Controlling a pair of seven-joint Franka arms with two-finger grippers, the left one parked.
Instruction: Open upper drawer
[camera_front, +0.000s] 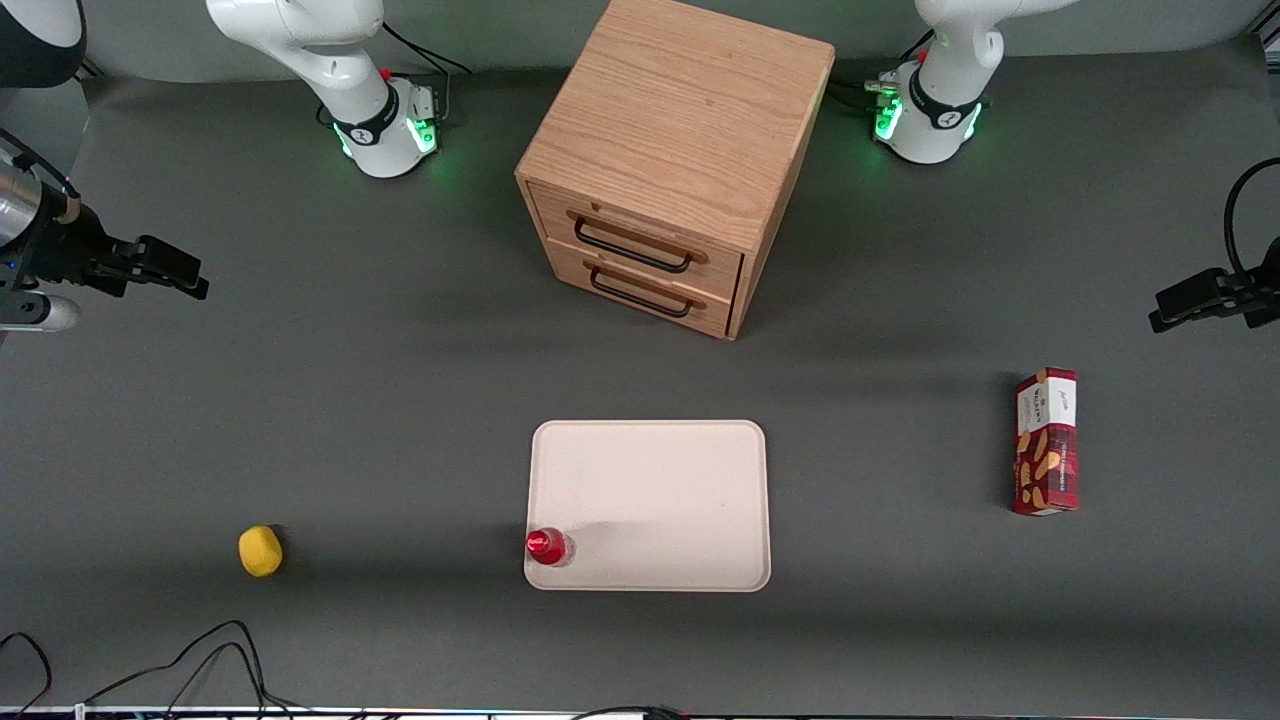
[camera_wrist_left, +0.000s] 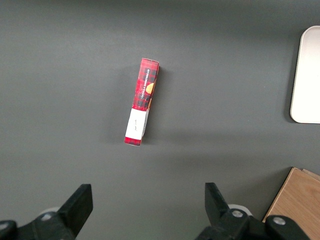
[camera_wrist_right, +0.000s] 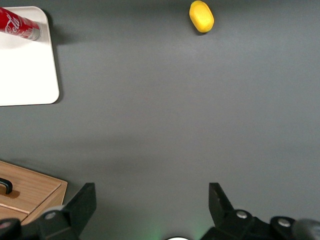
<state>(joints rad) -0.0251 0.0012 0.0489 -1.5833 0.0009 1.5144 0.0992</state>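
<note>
**Upper drawer sitting closed, gripper waiting apart from it**

Going across the front view from the working arm's end: the gripper (camera_front: 190, 280) is hanging above bare tabletop (camera_front: 380, 400) near that end's edge, well apart from the cabinet, its fingers (camera_wrist_right: 82, 202) spread wide and grasping nothing. A yellow lemon-like object (camera_front: 260, 551) is lying near the tabletop's camera-side edge. At the middle, a white tray (camera_front: 660, 480) is carrying a red can (camera_front: 547, 546) in its corner nearest the camera and the working arm's end. Farther from the camera than the tray, the oak cabinet (camera_front: 680, 110) is standing near the tabletop's edge at the arm bases, turned at a slight angle. The upper drawer (camera_front: 640, 232) is sitting flush and closed directly above the lower drawer (camera_front: 640, 285). A red snack box (camera_front: 1046, 441) is lying toward the parked arm's end.

The drawer is looking rigid and probably light, though the small cabinet could be sliding along with a hard pull. The best hold is likely the middle of its thin black bar handle (camera_front: 632, 245), stiff but narrow, with the pull running straight out along the angled front.
</note>
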